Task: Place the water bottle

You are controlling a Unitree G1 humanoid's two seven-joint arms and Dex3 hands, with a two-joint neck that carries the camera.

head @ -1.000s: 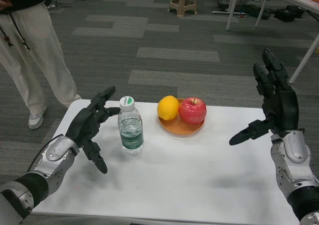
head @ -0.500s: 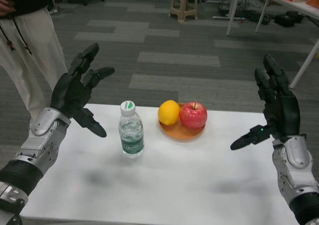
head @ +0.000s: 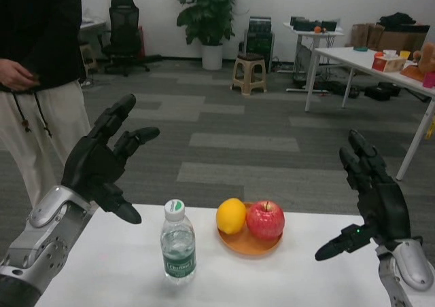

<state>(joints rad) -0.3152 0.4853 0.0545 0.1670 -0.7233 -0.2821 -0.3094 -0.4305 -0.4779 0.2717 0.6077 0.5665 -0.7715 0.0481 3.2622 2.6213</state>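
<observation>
Water bottle [head: 178, 248] set down; both hands clear.
It stands upright on the tabletop [head: 299, 280], apparently placed; left robot hand [head: 102, 161] and right robot hand [head: 370, 202] spread, empty. Next: withdraw.

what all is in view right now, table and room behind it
water bottle: one, clear with a white and green cap, upright on the white table, left of the plate
plate: one, orange, mid table, holding the fruit
lemon: one, yellow, on the plate's left side
apple: one, red, on the plate beside the lemon
stool: one, beige, on the carpet behind
potted plant: one, green, by the back wall
office chair: one, black, back left
person: one, black top, light trousers, standing at left
left hand: black, raised above the table's left, fingers apart, holding nothing
right hand: black, raised at right, fingers apart, holding nothing
</observation>
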